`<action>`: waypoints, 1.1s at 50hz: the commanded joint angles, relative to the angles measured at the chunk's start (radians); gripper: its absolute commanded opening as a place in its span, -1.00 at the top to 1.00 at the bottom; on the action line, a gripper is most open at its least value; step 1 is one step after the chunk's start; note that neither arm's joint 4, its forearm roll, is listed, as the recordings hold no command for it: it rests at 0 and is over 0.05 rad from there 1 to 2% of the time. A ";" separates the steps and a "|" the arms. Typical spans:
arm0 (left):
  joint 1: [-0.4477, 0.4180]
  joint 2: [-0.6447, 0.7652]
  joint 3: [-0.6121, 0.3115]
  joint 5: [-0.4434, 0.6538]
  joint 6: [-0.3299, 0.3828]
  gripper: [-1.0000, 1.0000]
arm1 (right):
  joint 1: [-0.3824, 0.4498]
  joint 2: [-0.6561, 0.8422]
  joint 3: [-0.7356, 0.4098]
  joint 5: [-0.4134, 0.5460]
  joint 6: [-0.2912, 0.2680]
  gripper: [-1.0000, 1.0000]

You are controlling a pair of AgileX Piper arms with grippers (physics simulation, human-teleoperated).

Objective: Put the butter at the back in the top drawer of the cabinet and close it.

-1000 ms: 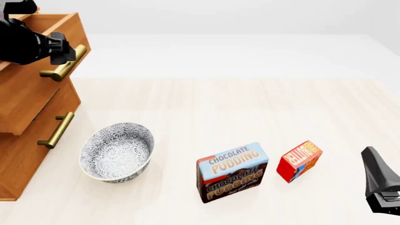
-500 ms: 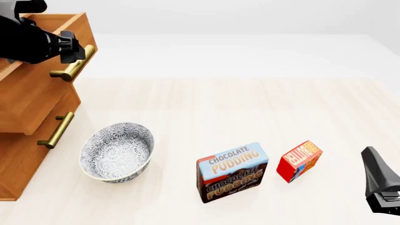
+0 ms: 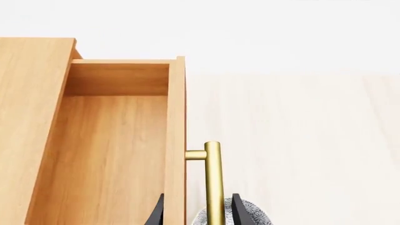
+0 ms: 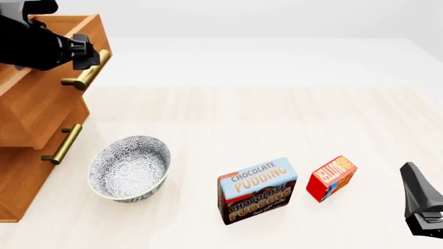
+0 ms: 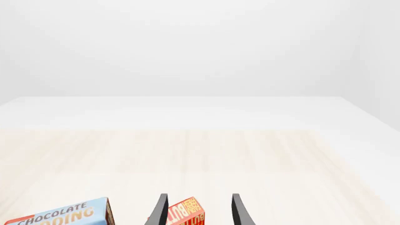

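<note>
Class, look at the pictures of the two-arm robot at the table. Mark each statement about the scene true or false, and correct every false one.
1. The top drawer is pulled open. True.
2. The butter lies inside the drawer. False: it sits on the table, beside the pudding box.
3. The left tool straddles the top drawer's front panel and its brass handle. True.
4. The right tool holds the butter. False: its fingers stand apart, nothing between them.
5. The bowl holds the pudding box. False: the box stands on the table.
</note>
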 commanded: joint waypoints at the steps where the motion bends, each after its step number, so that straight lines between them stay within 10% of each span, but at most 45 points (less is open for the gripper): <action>1: -0.051 0.088 0.065 -0.015 0.089 -1.00 | 0.000 0.000 0.000 0.000 0.000 -1.00; 55: -0.146 0.106 0.034 -0.009 0.046 -1.00 | 0.000 0.000 0.000 0.000 0.000 -1.00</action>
